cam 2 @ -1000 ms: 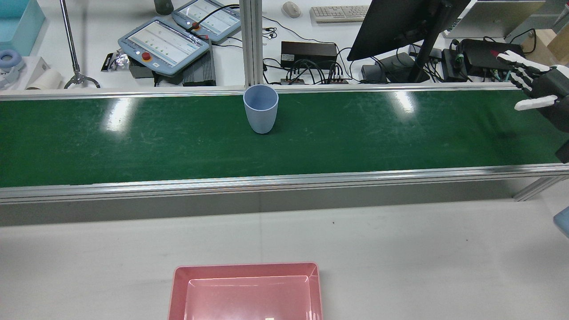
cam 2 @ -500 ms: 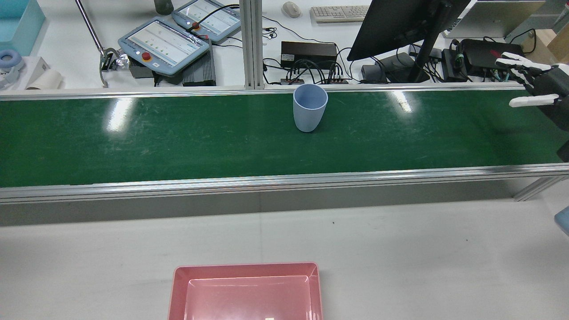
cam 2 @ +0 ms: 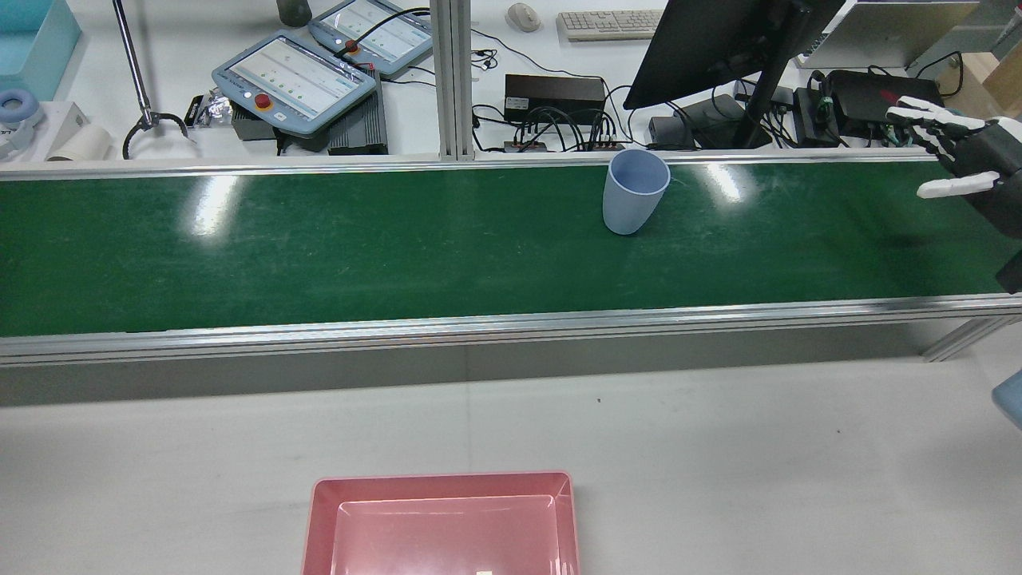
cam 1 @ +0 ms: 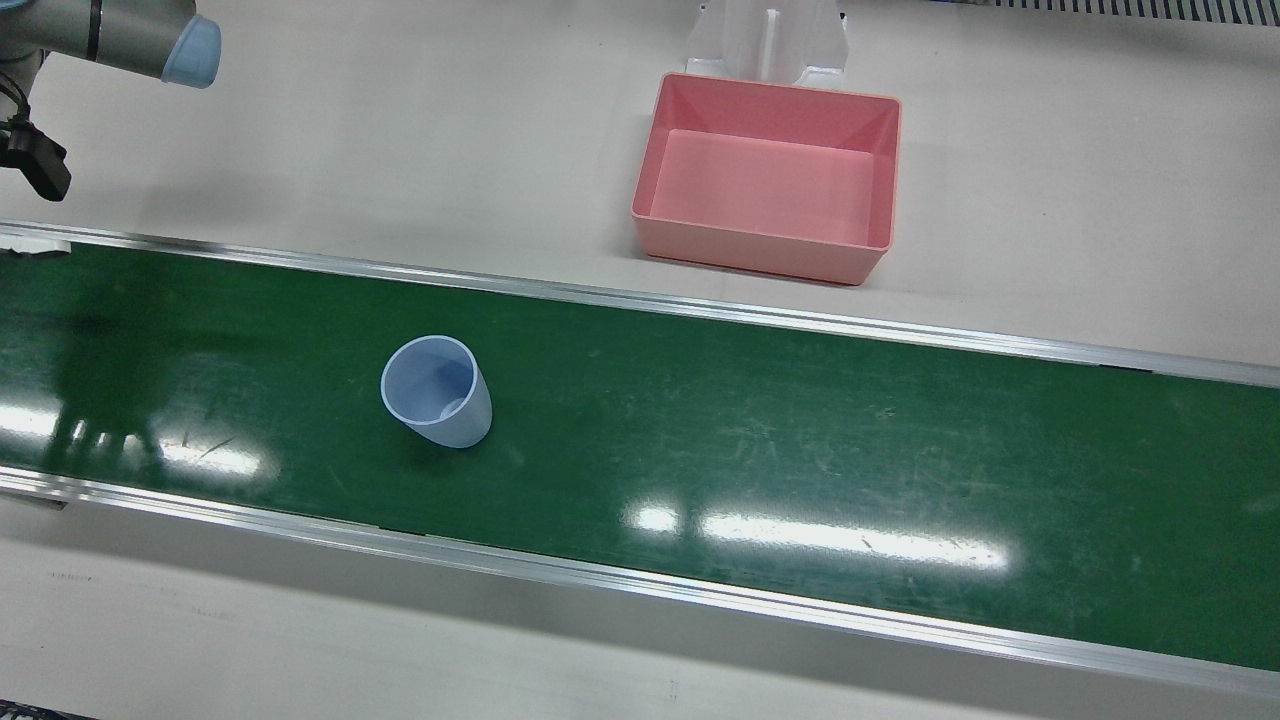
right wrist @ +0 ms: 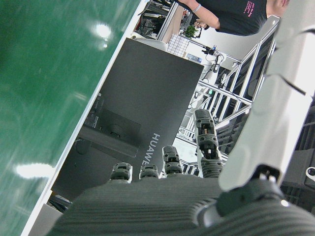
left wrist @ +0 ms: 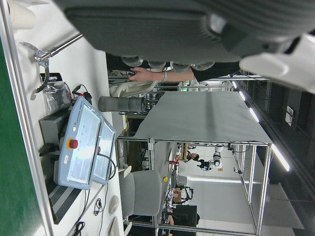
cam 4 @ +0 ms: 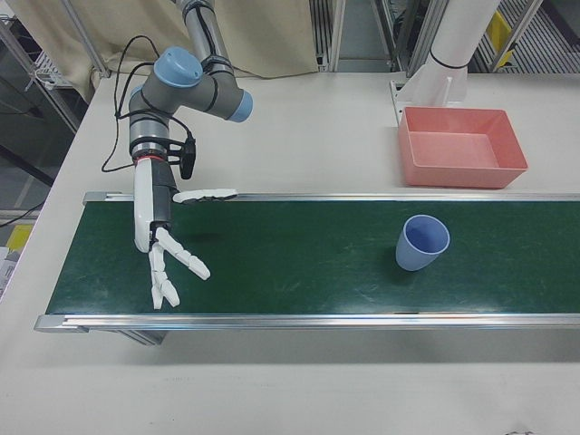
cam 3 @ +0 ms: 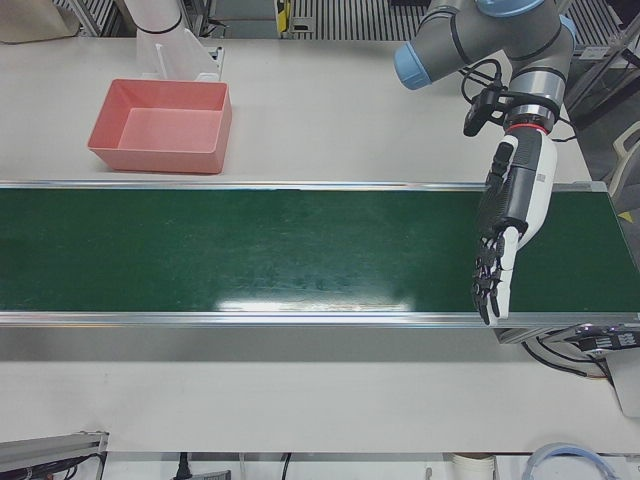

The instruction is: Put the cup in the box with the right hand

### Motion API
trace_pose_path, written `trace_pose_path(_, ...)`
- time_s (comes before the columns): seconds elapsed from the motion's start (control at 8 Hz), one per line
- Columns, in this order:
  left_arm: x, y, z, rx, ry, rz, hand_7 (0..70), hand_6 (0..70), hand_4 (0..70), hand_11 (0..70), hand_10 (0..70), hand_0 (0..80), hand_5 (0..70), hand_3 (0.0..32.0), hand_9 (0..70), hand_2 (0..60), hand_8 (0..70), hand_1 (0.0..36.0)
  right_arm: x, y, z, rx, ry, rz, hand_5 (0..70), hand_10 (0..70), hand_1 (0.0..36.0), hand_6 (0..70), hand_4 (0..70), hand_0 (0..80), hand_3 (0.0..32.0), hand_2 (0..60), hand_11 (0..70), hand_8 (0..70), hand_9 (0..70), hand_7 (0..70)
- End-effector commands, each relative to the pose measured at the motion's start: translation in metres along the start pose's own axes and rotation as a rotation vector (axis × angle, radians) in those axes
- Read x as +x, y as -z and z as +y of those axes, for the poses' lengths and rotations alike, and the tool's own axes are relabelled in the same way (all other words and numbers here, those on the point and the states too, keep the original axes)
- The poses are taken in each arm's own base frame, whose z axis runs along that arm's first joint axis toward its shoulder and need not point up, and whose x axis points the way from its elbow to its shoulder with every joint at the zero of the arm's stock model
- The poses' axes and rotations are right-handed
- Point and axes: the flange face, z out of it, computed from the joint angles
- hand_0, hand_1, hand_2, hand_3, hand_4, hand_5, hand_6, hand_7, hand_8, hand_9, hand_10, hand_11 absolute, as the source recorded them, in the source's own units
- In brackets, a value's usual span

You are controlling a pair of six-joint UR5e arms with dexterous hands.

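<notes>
**Mia:** Where is the cup right now?

**Ben:** The blue cup [cam 4: 421, 243] is standing up on the green belt [cam 4: 299, 258], open end at the top. It leans a tiny bit in the front view, but that may just be the camera. In the right-front view it sits out at about 3 o'clock from the right hand [cam 4: 168, 245].

**Mia:** Is the hand holding it?

**Ben:** No. The hand is well apart from the cup, and there is only bare belt between them. It hangs over the far end of the belt with its fingers [cam 4: 181, 258] spread wide and nothing in them. The thumb sticks out sideways along the belt's edge.

**Mia:** What about the other hand?

**Ben:** The left hand [cam 3: 505, 235] hangs over the other end of the belt, fingers straight, close side by side, and empty. I can't see the cup at all in its half of the table. So the right hand is the closer one, I think.

**Mia:** And the box?

**Ben:** The pink box [cam 4: 462, 145] sits on the white table, off the belt, at about 1 o'clock from the cup. It is empty.

**Mia:** So what matters next?

**Ben:** The cup stands tall, so I'd guess the hand should wrap around its side, not come from the top.
</notes>
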Motion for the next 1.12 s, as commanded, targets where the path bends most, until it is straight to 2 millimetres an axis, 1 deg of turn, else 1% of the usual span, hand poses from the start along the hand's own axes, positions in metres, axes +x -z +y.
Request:
trace_pose_path(0.0, 0.0, 0.0, 0.0, 0.0, 0.0, 0.0, 0.0, 0.0, 0.0, 0.0, 0.0, 0.0, 0.0, 0.0, 0.0, 0.0, 0.0, 0.0, 0.02, -0.013, 0.017, -0.032, -0.009, 0.028, 5.2, 2.1, 12.2, 3.6, 7.7, 50.6, 7.2, 0.0, 4.9, 1.0, 5.5, 16.7)
trace_pose_path(0.12, 0.0, 0.0, 0.0, 0.0, 0.0, -0.001, 0.0, 0.0, 0.0, 0.0, 0.0, 0.0, 0.0, 0.0, 0.0, 0.0, 0.0, 0.0, 0.028, -0.014, 0.022, -0.04, -0.011, 0.044, 5.2, 2.1, 13.3, 3.6, 7.0, 50.3, 7.4, 3.4, 4.9, 1.0, 5.6, 16.7)
trace_pose_path(0.25, 0.0, 0.0, 0.0, 0.0, 0.0, 0.0, 0.0, 0.0, 0.0, 0.0, 0.0, 0.0, 0.0, 0.0, 0.0, 0.0, 0.0, 0.0, 0.034, -0.014, 0.024, -0.044, -0.013, 0.054, 5.2, 2.1, 13.3, 3.6, 6.7, 50.1, 8.0, 3.4, 4.9, 1.0, 5.6, 16.6)
trace_pose_path(0.38, 0.0, 0.0, 0.0, 0.0, 0.0, 0.0, 0.0, 0.0, 0.0, 0.0, 0.0, 0.0, 0.0, 0.0, 0.0, 0.0, 0.0, 0.0, 0.038, -0.015, 0.025, -0.047, -0.014, 0.059, 5.1, 2.1, 14.9, 3.5, 5.4, 49.1, 8.0, 10.2, 5.0, 1.0, 5.5, 16.5)
trace_pose_path(0.5, 0.0, 0.0, 0.0, 0.0, 0.0, 0.0, 0.0, 0.0, 0.0, 0.0, 0.0, 0.0, 0.0, 0.0, 0.0, 0.0, 0.0, 0.0, 0.042, -0.015, 0.026, -0.048, -0.015, 0.067, 5.0, 2.1, 14.8, 3.5, 5.4, 48.8, 8.0, 10.4, 4.9, 1.0, 5.6, 16.4)
trace_pose_path(0.62, 0.0, 0.0, -0.001, 0.001, 0.0, 0.0, 0.0, 0.0, 0.0, 0.0, 0.0, 0.0, 0.0, 0.0, 0.0, 0.0, 0.0, 0.0, 0.044, -0.015, 0.026, -0.048, -0.015, 0.07, 5.0, 2.1, 12.7, 3.5, 7.0, 49.7, 8.0, 3.5, 4.9, 1.1, 5.6, 16.3)
trace_pose_path(0.88, 0.0, 0.0, 0.0, -0.001, 0.0, -0.001, 0.0, 0.0, 0.0, 0.0, 0.0, 0.0, 0.0, 0.0, 0.0, 0.0, 0.0, 0.0, 0.046, -0.014, 0.026, -0.048, -0.015, 0.074, 4.8, 2.3, 14.2, 3.5, 6.3, 48.3, 7.4, 11.3, 5.1, 1.2, 5.9, 16.6)
trace_pose_path(1.0, 0.0, 0.0, 0.0, 0.0, 0.0, -0.001, 0.0, 0.0, 0.0, 0.0, 0.0, 0.0, 0.0, 0.0, 0.0, 0.0, 0.0, 0.0, 0.047, -0.014, 0.027, -0.049, -0.016, 0.077, 4.7, 2.3, 12.2, 3.5, 8.8, 48.8, 6.6, 5.5, 5.0, 1.4, 5.9, 16.3)
